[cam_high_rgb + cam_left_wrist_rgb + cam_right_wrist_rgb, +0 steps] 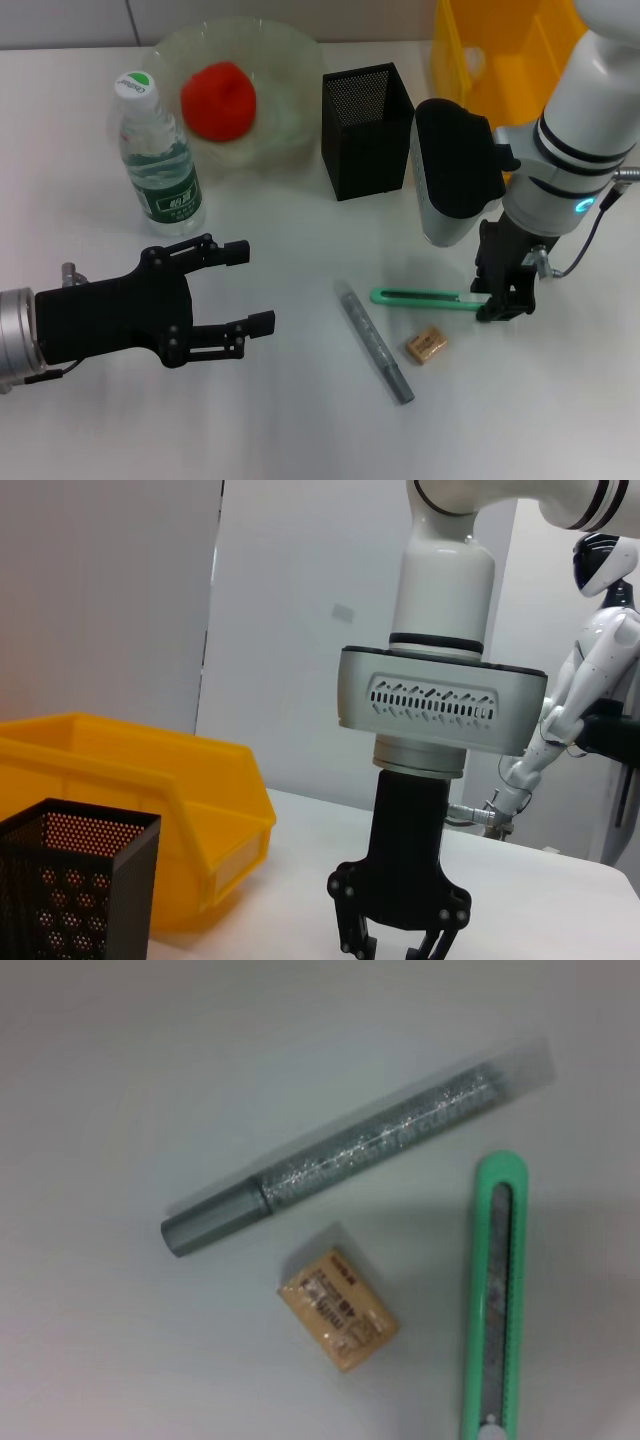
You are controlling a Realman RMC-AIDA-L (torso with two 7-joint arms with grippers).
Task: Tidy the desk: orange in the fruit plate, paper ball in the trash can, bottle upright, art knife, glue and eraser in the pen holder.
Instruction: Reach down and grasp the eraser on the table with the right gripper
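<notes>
At the lower left of the head view the left gripper (245, 288) is hovering over bare desk (300, 430) with its fingers spread wide and nothing between them, apparently waiting its turn out of the other arm's way. Above it, toward the upper left, the bottle (158, 157) is standing upright on its base, so that part looks done, and just to its right the orange (218, 100) is sitting inside the fruit plate (290, 60). At the upper middle the pen holder (367, 130) is standing empty-looking, mouth up, near the three small items it is meant to receive. Below it the glue (376, 345) is lying flat in the lower middle, with the eraser (426, 346) just beside it to the right. The art knife (425, 298) is lying flat above the eraser, and the right gripper (503, 300) is reaching down at its right end; whether its fingers are closed on the knife I cannot tell. The trash can (500, 60) is sitting at the upper right; the paper ball is showing inside it.
</notes>
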